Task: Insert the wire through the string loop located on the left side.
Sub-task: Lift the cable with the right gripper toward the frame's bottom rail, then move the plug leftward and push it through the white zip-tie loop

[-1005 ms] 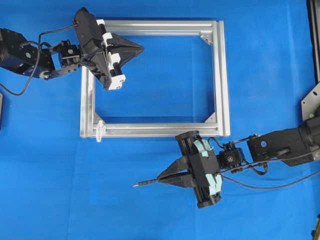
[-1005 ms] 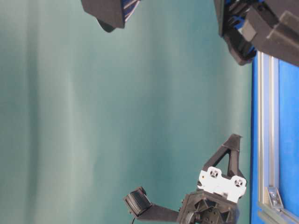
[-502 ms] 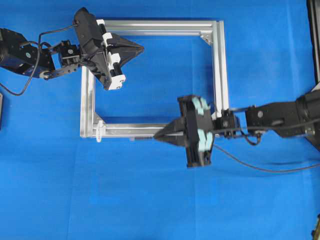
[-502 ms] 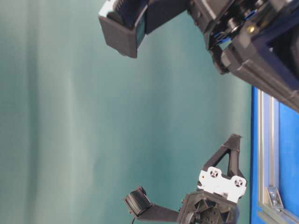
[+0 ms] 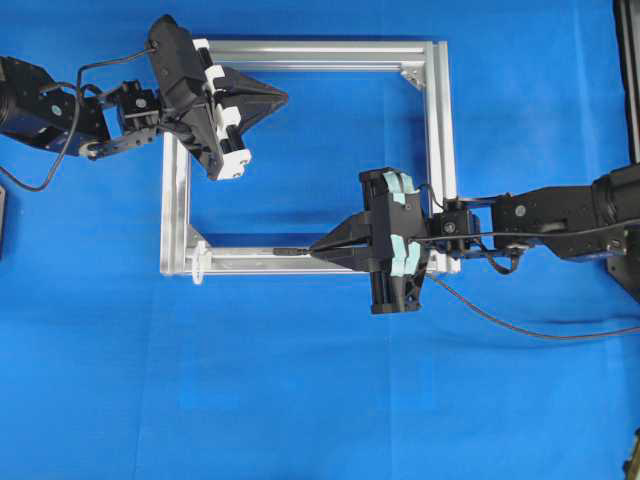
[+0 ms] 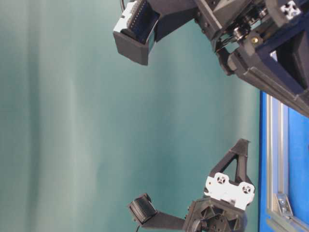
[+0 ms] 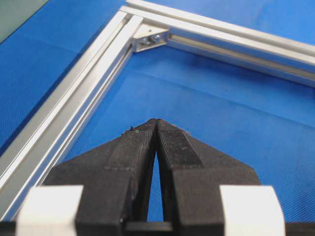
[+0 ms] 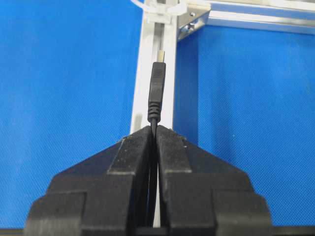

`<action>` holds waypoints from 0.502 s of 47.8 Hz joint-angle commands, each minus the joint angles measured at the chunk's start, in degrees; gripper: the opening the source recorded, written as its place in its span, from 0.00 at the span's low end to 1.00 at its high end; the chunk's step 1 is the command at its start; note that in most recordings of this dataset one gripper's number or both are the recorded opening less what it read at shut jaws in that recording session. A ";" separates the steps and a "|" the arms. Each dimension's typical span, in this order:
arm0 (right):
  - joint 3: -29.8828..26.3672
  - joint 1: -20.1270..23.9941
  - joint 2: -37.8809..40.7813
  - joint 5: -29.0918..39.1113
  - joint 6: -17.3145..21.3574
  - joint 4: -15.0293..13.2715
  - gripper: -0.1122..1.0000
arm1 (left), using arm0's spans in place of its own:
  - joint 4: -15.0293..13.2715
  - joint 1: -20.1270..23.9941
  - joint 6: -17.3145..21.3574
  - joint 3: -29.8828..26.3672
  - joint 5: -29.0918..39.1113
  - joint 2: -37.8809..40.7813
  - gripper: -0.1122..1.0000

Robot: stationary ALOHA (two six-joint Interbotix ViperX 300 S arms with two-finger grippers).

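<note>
On the left of the overhead view, the left gripper hangs over the top left corner of the aluminium frame, which lies flat on the blue surface. Its jaws are pressed together with nothing between them, tips pointing into the frame's open middle; its wrist view shows the same shut tips above bare blue cloth, with a silver corner bracket ahead.

At the frame's lower left corner sits the string loop, a small whitish ring fixed to the bottom rail.

Further right, along that bottom rail, lies the plug end of the wire, its metal point aimed at the loop but stopping short of it, well apart. In the right wrist view the plug stands straight out over the rail, the loop beyond its tip.

The right gripper has its jaws clamped on the wire just behind the plug, and the cable trails off towards the right edge of the surface.
</note>
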 commanded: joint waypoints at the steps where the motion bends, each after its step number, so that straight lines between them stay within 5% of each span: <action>1: -0.44 0.00 -1.49 -0.18 0.00 -0.18 0.11 | 0.09 0.00 -0.09 -0.53 -0.26 -1.67 0.10; 24: -2.46 0.00 -0.35 0.44 0.18 -0.18 0.11 | 0.09 0.00 -0.09 -0.62 -0.26 -1.67 0.10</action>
